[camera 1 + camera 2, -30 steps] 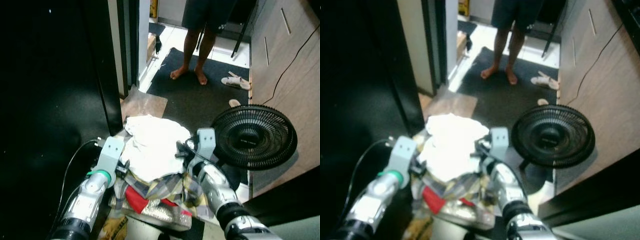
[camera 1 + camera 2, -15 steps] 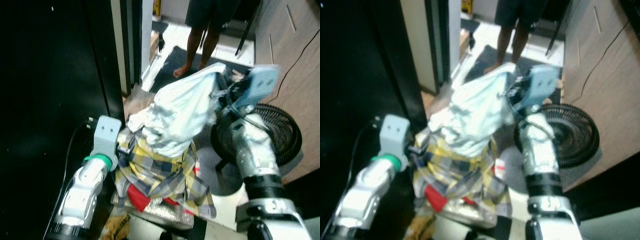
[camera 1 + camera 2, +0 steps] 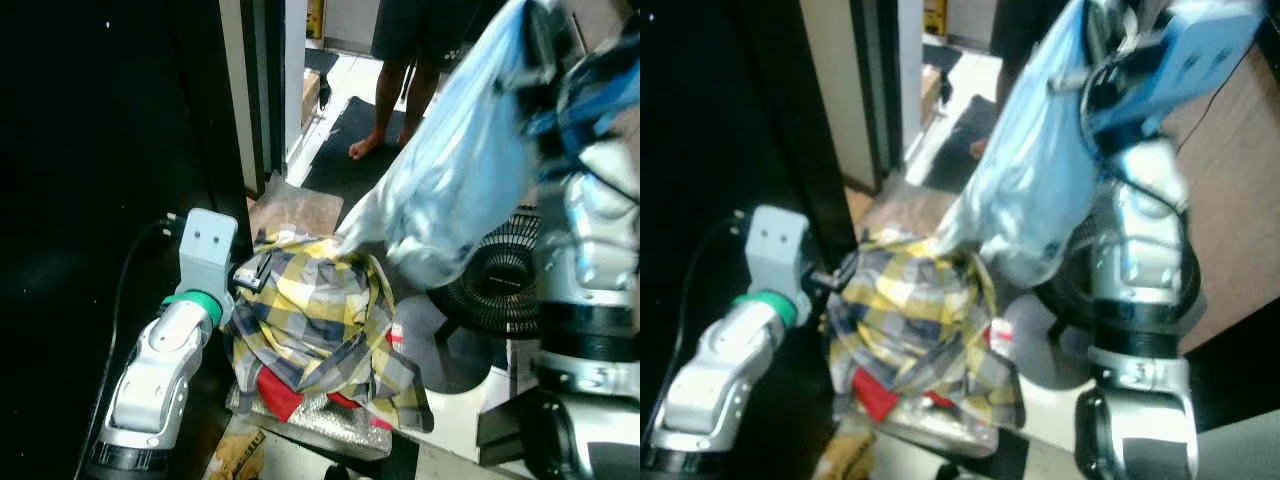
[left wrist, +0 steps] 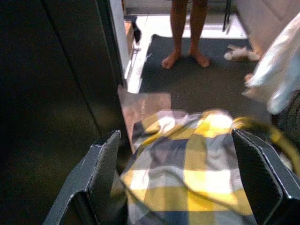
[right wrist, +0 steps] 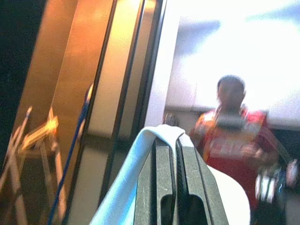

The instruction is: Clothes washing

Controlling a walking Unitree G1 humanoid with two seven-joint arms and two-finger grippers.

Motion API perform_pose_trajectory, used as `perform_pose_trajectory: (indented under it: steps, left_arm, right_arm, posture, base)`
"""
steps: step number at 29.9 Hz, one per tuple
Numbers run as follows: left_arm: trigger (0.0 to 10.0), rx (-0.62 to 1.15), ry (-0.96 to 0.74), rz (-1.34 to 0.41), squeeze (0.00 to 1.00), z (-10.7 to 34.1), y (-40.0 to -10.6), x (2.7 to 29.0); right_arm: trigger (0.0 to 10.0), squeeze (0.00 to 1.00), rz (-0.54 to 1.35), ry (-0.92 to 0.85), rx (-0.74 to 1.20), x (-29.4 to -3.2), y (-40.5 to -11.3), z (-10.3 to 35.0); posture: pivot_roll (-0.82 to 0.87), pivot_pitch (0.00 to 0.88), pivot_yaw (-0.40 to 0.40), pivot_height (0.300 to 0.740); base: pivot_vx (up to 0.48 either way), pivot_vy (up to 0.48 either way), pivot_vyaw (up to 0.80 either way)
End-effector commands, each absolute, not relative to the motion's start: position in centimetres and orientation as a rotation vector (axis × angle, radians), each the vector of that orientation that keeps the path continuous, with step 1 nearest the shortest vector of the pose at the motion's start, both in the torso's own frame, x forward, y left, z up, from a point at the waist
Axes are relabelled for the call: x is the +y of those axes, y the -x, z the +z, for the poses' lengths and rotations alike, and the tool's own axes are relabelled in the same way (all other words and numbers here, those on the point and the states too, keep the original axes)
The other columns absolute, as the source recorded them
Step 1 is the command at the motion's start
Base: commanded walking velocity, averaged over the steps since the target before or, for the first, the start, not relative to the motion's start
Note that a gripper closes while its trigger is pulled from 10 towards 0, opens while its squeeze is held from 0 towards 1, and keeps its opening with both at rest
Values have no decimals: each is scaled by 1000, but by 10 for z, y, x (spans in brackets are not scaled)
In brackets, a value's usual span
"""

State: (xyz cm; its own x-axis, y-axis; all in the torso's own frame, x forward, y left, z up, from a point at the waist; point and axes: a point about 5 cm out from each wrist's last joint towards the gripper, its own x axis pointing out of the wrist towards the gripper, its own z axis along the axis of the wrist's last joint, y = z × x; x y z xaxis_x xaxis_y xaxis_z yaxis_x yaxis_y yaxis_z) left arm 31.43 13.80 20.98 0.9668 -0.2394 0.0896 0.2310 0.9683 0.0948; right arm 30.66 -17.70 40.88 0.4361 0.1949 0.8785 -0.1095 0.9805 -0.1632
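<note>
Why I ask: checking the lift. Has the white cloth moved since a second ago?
Yes. The white cloth has gone up off the plaid shirt, pinched in the right gripper, and now hangs above the fan it lay beside.

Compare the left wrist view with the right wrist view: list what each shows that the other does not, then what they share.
Left wrist view alone: the left gripper with its fingers spread wide over the yellow plaid shirt, the dark mat and a person's bare feet.

Right wrist view alone: the right gripper closed on a fold of cloth, held high before a tall door frame, and a person's upper body in a red top.

Both: the pale blue garment and a standing person.
</note>
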Motion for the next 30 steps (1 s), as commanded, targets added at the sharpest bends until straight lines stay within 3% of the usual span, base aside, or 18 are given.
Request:
perform_pose_trajectory:
  steps: [1,2,4,8,14,30]
  left_arm:
    - [10000,-180,-36,-257,0,230,-309,130]
    - [10000,-180,-36,-257,0,230,-309,130]
    - [10000,-289,1,-290,0,254,-303,118]
    - [10000,-369,-2,-326,0,272,-299,107]
    - [10000,-391,-1,-335,0,277,-300,105]
    - [10000,-415,51,-315,0,293,-302,105]
  right_arm:
    - [10000,0,205,97,-1035,-166,-309,385]
    - [10000,0,205,97,-1035,-166,-309,385]
    - [10000,0,222,51,-859,-154,-321,334]
    - [10000,0,235,18,-770,-144,-325,311]
    - [10000,0,246,14,-741,-139,-329,305]
    - [10000,0,238,6,-649,-137,-333,288]
  posture:
    - [65,50,3,740]
    - [65,50,3,740]
    - [72,16,-8,740]
    - [60,0,-12,740]
    - [56,0,-15,740]
    - [52,0,-17,740]
  base:
    - [0,0,0]
    - [0,0,0]
    - [0,0,0]
    - [0,0,0]
    - [0,0,0]
    - [0,0,-715]
